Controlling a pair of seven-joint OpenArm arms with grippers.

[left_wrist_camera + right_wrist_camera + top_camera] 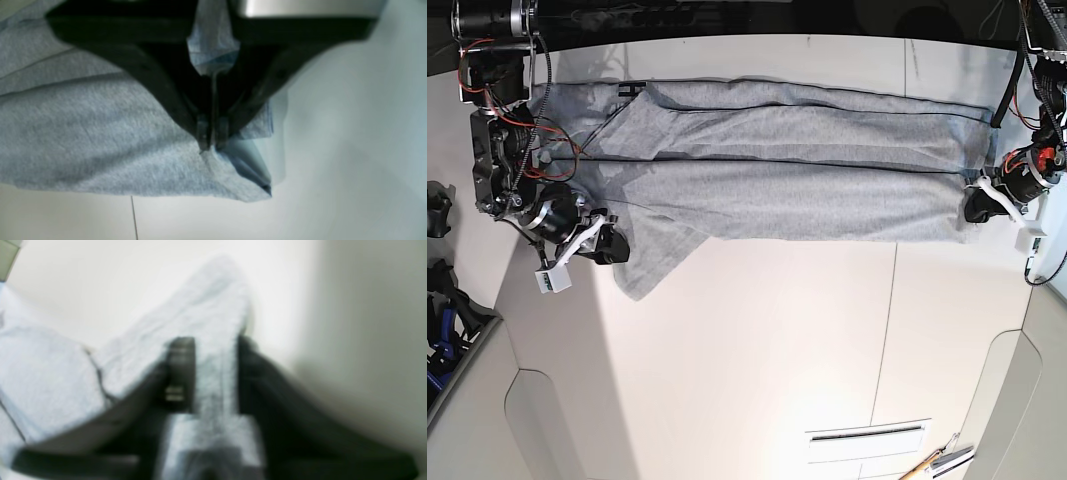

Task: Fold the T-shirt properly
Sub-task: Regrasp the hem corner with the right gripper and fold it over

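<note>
Left gripper (pixel 213 141) pinches the T-shirt (pixel 133 133); right gripper (pixel 215 373) spread around fabric; lettering unreadable

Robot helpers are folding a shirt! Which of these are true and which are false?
1. The T-shirt is bright red. False: it is grey.
2. The left gripper is closed on the shirt's cloth. True.
3. The T-shirt is bunched up in a round ball. False: it lies in a long, wide strip with folds running along it.
4. A pointed flap of the shirt sticks out near the right gripper. True.
5. Both grippers are at the same end of the shirt. False: they are at opposite ends.
</note>
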